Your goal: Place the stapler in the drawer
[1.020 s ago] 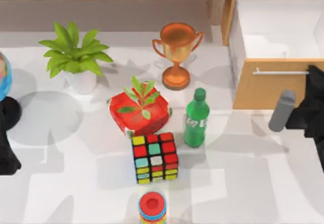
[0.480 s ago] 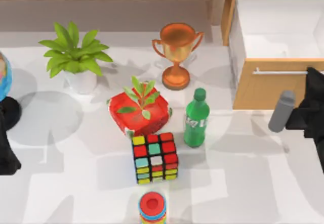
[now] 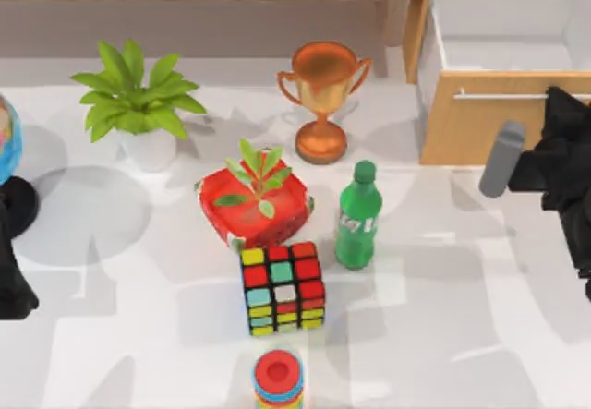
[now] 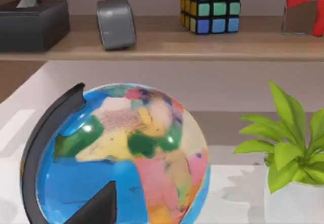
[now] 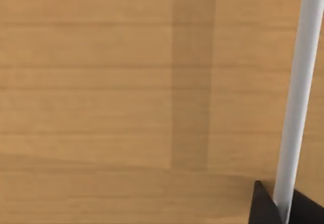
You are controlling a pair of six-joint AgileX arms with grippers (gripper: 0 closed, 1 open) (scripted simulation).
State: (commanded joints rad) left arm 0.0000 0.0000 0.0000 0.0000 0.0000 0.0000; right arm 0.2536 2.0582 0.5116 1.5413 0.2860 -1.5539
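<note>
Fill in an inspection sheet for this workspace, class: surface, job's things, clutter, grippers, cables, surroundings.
Surface: white table, patchy shadows.
Job's things: drawer at the top view's right rear, partly open, white inside showing; silver handle across its front.
Clutter: globe, potted plant, trophy, red planter box, green bottle, colour cube, stacked rings.
Grippers: right gripper at the drawer's front, near the handle; left gripper parked at the table's left edge beside the globe.
Cables: nothing seen.
Surroundings: brown shelf behind, holding a tissue box and a second cube.
</note>
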